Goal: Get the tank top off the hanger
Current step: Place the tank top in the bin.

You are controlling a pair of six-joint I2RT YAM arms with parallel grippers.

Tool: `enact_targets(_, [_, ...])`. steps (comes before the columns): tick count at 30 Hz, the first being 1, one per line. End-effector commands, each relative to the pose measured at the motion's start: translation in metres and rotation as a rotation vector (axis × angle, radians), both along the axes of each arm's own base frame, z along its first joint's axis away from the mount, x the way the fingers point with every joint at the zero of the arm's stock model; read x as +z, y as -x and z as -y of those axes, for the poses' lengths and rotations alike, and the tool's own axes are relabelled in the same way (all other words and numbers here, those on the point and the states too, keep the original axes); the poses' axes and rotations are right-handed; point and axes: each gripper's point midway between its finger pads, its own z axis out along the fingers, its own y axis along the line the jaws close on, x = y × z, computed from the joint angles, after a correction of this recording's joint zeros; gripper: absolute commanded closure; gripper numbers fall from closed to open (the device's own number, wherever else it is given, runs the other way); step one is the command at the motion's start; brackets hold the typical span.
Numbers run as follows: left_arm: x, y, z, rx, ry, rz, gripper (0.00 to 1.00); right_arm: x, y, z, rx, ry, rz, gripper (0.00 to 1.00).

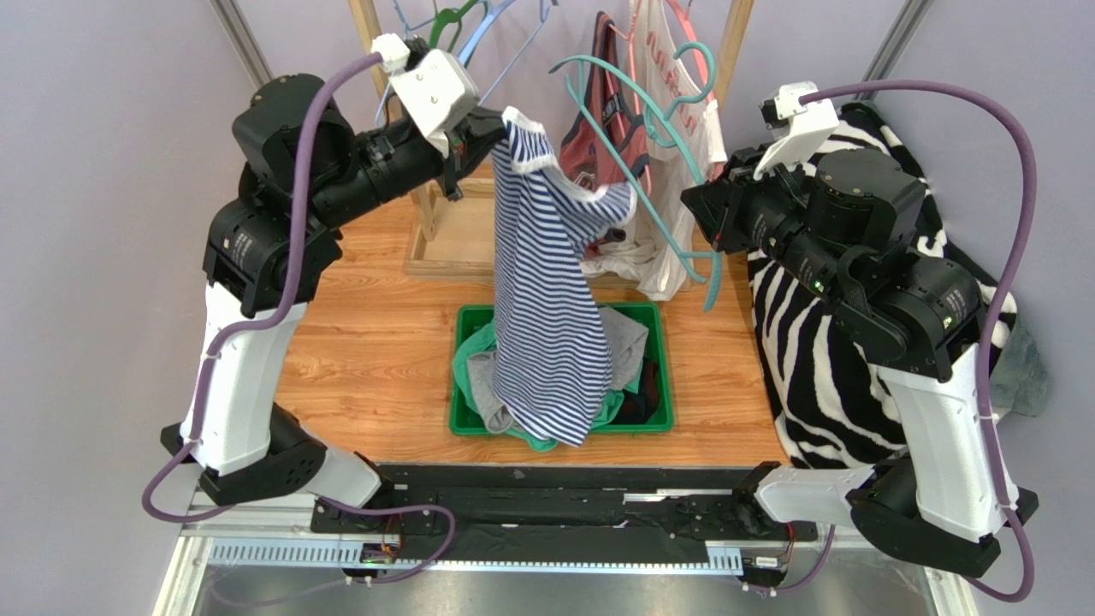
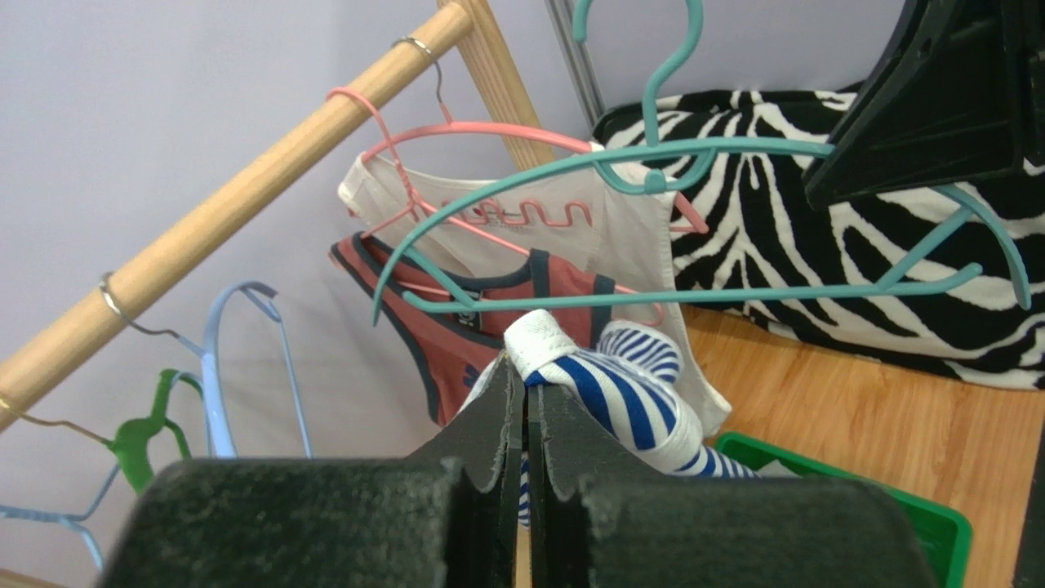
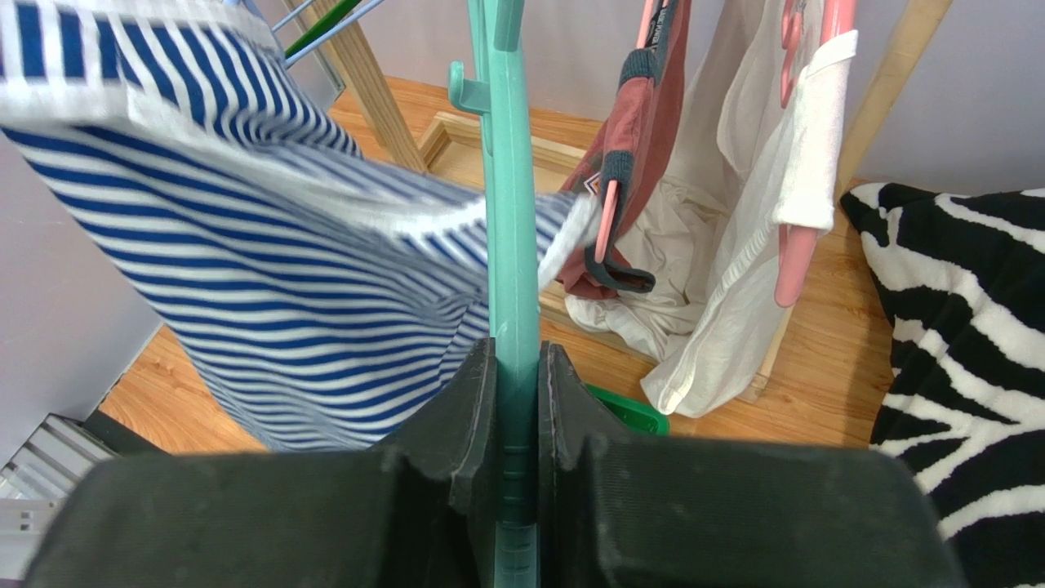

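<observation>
Left end effector (image 2: 525, 404): jaws pinched nearly shut on the white-edged strap of the striped tank top (image 1: 553, 308), holding it high over the far half of the bench (image 1: 373, 334).

Right end effector (image 3: 519, 368): clamped narrow on one arm of the teal hanger (image 3: 509, 184), which it holds off the wooden rail (image 2: 245, 208), tilted, to the right of the left end effector.

Tank top: one strap is in the left jaws. The other shoulder hangs free of the hanger. The body hangs straight down, and its hem reaches the clothes heaped in the green bin (image 1: 665, 366) at mid-bench.

Surroundings:
- A white top (image 2: 613, 233) on a pink hanger (image 2: 466, 129) and a red top (image 2: 429, 343) hang on the rail just beyond the teal hanger, close enough to crowd it.
- A bare blue hanger (image 2: 245, 355) and a bare green hanger (image 2: 147, 429) hang further left on the rail.
- A zebra-print blanket (image 1: 810, 372) lies at the right edge, under the right arm.
</observation>
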Motion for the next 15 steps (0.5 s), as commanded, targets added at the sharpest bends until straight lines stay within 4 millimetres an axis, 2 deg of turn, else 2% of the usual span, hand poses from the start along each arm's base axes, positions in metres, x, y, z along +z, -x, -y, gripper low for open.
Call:
enact_targets(1, [-0.035, 0.011, 0.006, -0.052, -0.067, -0.062, 1.00, 0.011, -0.005, 0.003, -0.034, -0.011, 0.032, 1.00])
enact_targets(3, [-0.060, 0.024, 0.011, -0.112, -0.116, -0.109, 1.00, 0.013, -0.008, 0.003, -0.043, -0.016, 0.037, 1.00])
enact_targets(4, [-0.098, 0.021, 0.018, -0.123, -0.191, -0.169, 1.00, 0.012, -0.012, 0.000, -0.043, -0.015, 0.034, 1.00])
enact_targets(6, [-0.126, 0.027, 0.019, -0.130, -0.245, -0.202, 1.00, 0.019, -0.013, -0.003, -0.035, -0.028, 0.045, 1.00])
enact_targets(7, [-0.159, 0.025, 0.022, -0.139, -0.301, -0.259, 1.00, 0.017, -0.018, -0.008, -0.033, -0.023, 0.037, 1.00])
enact_targets(8, [-0.171, 0.027, 0.021, -0.141, -0.323, -0.271, 1.00, 0.019, -0.019, -0.010, -0.033, -0.023, 0.040, 1.00])
enact_targets(9, [-0.202, 0.028, 0.023, -0.151, -0.380, -0.313, 1.00, 0.023, -0.020, -0.012, -0.025, -0.027, 0.046, 1.00])
enact_targets(11, [-0.227, 0.028, 0.021, -0.142, -0.431, -0.339, 1.00, 0.019, -0.030, -0.020, -0.025, -0.015, 0.033, 1.00])
enact_targets(12, [-0.250, 0.027, 0.021, -0.141, -0.472, -0.367, 1.00, 0.022, -0.032, -0.022, -0.024, -0.016, 0.039, 1.00])
enact_targets(13, [-0.260, 0.029, 0.021, -0.143, -0.492, -0.379, 1.00, 0.022, -0.035, -0.023, -0.030, -0.014, 0.038, 1.00])
enact_targets(14, [-0.270, 0.028, 0.019, -0.135, -0.515, -0.386, 0.98, 0.019, -0.040, -0.026, -0.036, -0.008, 0.033, 1.00])
enact_targets(15, [-0.291, 0.028, 0.018, -0.134, -0.559, -0.404, 0.96, 0.019, -0.047, -0.029, -0.051, -0.001, 0.035, 1.00])
